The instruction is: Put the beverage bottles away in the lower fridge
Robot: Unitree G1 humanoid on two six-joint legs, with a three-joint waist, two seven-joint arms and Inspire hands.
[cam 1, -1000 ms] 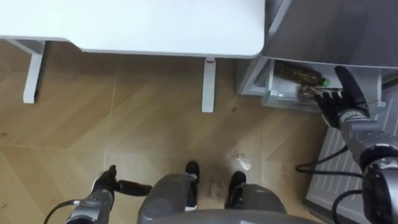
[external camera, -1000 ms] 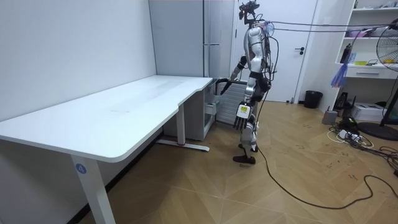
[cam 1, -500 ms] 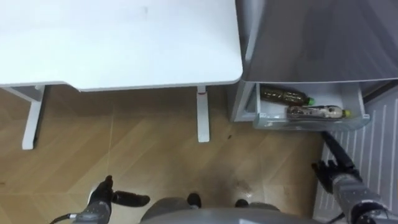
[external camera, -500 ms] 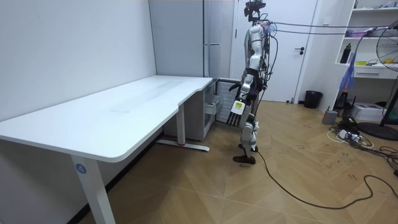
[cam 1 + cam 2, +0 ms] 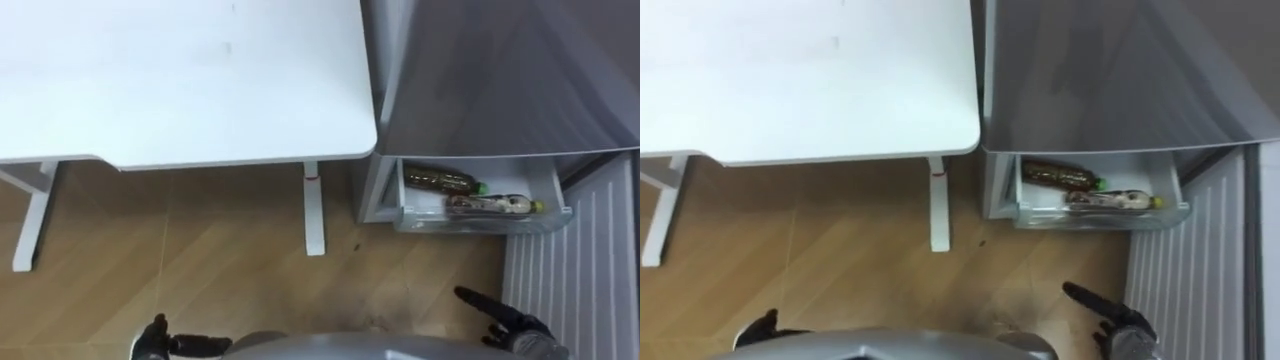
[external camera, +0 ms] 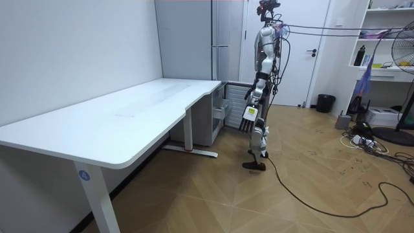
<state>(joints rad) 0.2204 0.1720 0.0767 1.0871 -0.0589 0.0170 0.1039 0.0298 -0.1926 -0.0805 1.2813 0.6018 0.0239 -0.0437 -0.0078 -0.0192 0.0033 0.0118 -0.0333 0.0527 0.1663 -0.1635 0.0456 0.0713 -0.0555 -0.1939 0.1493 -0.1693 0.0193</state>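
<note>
Two drinks are seen lying on their sides in the pulled-out drawer (image 5: pixel 480 222) at the bottom of the grey fridge (image 5: pixel 500 80). The green-capped bottle (image 5: pixel 440 180) is placed toward the back of the drawer, and the yellow-capped bottle (image 5: pixel 490 205) is laid just in front of it, close to the drawer's front wall. Both caps are pointed to the right. Whether the two bottles touch cannot be told.

The right hand (image 5: pixel 508 325) is held low over the wooden floor (image 5: pixel 200 250), well apart from the drawer and below it in the eye views. Its fingers are stretched out and nothing is held in it. Beside it, the ribbed inner face of the open door (image 5: pixel 580 260) is seen on the right.

The left hand (image 5: pixel 155 342) is seen at the lower edge, over the floor on the left. Its fingers are extended and nothing is carried in it.

The white table (image 5: pixel 180 80) is set against the fridge's left side, and one of its legs is planted on the floor near the drawer.

In the room view the robot is shown standing upright at the far end of the table, in front of the fridge, with both arms lowered.
</note>
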